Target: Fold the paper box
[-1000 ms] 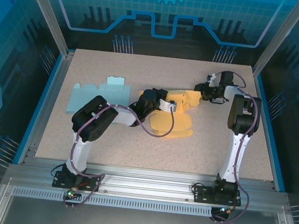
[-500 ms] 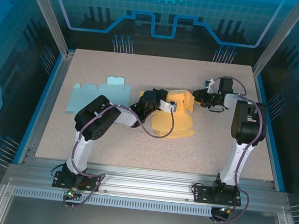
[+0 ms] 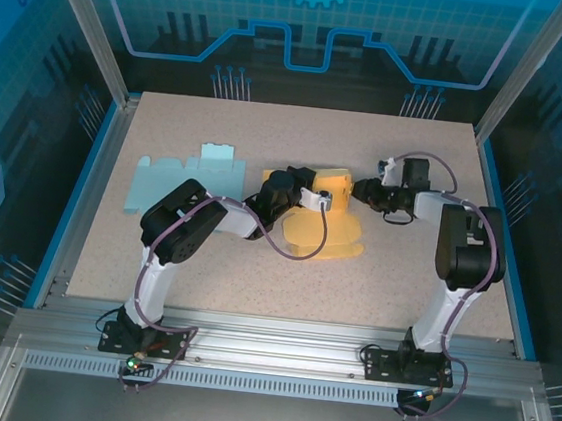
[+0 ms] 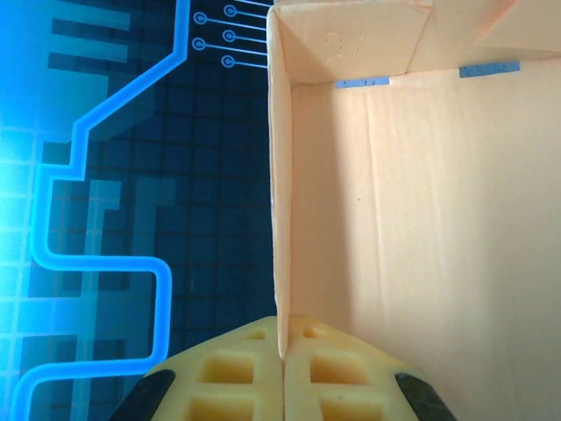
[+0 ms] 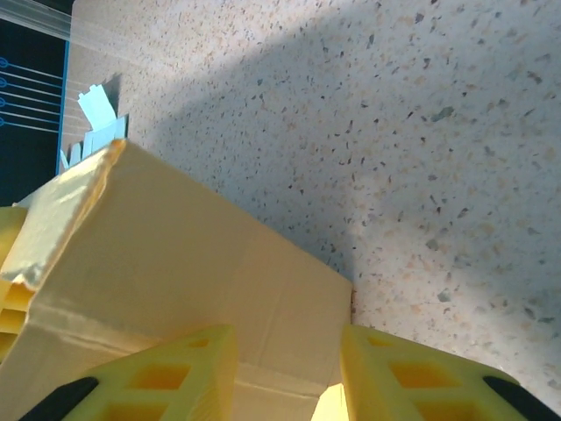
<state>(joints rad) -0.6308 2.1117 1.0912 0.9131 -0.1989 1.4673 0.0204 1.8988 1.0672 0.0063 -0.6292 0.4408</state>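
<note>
The yellow paper box (image 3: 326,225) lies partly folded in the middle of the table, its flat flaps spread toward the near side. My left gripper (image 3: 312,197) is shut on the thin edge of one upright wall (image 4: 279,175), with the box's inside (image 4: 421,219) to the right of that wall. My right gripper (image 3: 362,191) is at the box's right side. Its jaws stand apart, and its fingers (image 5: 184,373) press against a raised side panel (image 5: 175,263) without clamping it.
A flat pale blue cardboard blank (image 3: 185,182) lies at the left of the table, and its corner (image 5: 96,110) appears beyond the yellow panel. Speckled tabletop (image 5: 421,132) lies to the right of the box. Metal frame rails border the table.
My right gripper has moved left toward the box, and the box's right panel has swung up from flat to nearly upright. The left gripper has held its grip in place.
</note>
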